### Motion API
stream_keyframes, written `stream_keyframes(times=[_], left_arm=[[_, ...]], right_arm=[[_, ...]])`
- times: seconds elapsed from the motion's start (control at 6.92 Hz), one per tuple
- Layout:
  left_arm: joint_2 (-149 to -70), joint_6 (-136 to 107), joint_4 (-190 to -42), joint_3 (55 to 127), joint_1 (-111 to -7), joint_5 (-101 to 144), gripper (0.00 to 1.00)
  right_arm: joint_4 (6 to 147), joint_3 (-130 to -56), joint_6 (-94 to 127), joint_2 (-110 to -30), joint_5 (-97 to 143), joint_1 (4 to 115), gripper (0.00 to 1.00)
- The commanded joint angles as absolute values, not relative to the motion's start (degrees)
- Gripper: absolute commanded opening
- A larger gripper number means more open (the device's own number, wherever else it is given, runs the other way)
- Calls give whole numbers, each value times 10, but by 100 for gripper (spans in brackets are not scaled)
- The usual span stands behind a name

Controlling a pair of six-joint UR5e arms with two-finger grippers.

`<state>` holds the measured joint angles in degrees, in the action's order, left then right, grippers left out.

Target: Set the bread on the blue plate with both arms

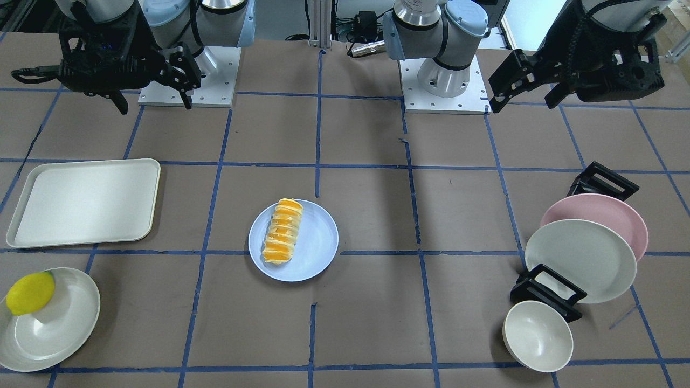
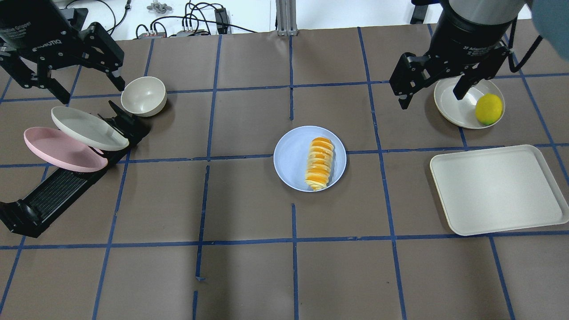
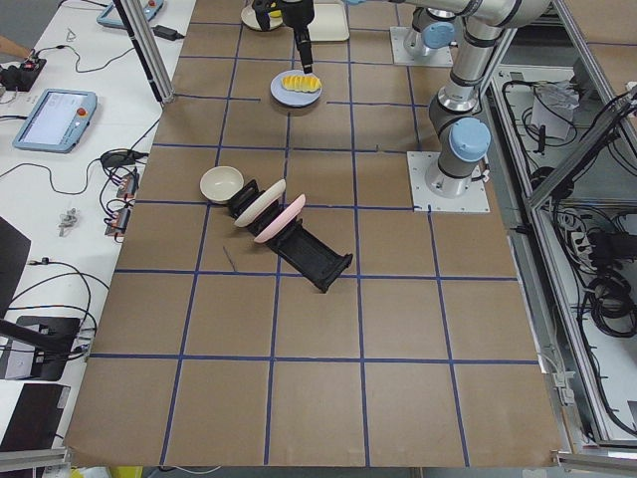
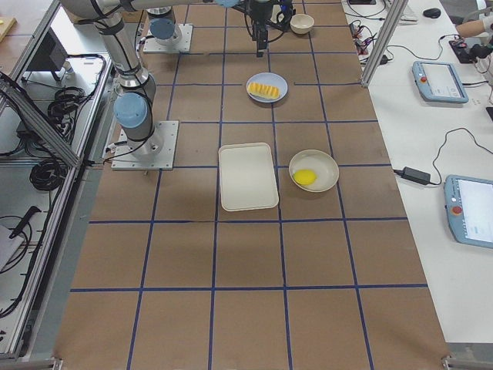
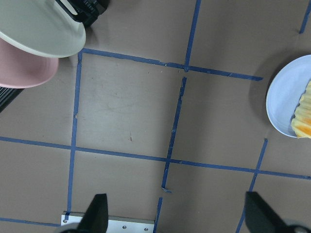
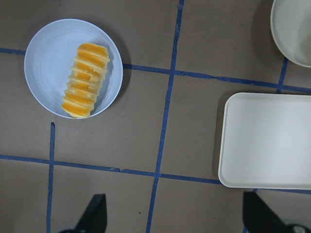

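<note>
The bread [image 2: 319, 163], an orange and cream ridged roll, lies on the blue plate [image 2: 291, 155] at the table's middle, toward the plate's right side. It also shows in the front view [image 1: 282, 231] on the plate [image 1: 318, 242] and in the right wrist view [image 6: 85, 80]. My left gripper [image 2: 90, 93] is open and empty, high over bare table between the dish rack and the blue plate. My right gripper [image 2: 430, 101] is open and empty, raised to the right of the plate beside the lemon's plate. In the left wrist view the plate's edge [image 5: 284, 97] shows at the right.
A cream tray [image 2: 498, 189] lies at the right. A cream plate [image 2: 453, 106] holds a lemon [image 2: 488, 109]. At the left a black rack [image 2: 58, 195] holds a pink plate [image 2: 62, 151] and a cream plate [image 2: 89, 129], with a cream bowl [image 2: 143, 96] beside it.
</note>
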<state>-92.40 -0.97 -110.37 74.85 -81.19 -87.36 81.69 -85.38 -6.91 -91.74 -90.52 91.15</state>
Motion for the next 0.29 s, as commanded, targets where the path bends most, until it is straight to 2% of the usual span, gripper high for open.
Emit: stream_keyframes(times=[0.0, 0.14], left_arm=[[-918, -10, -1110, 749, -811, -874, 100], [-918, -10, -1110, 749, -811, -874, 100]], right_arm=[[817, -855, -68, -921, -905, 912, 98], [818, -855, -68, -921, -904, 912, 98]])
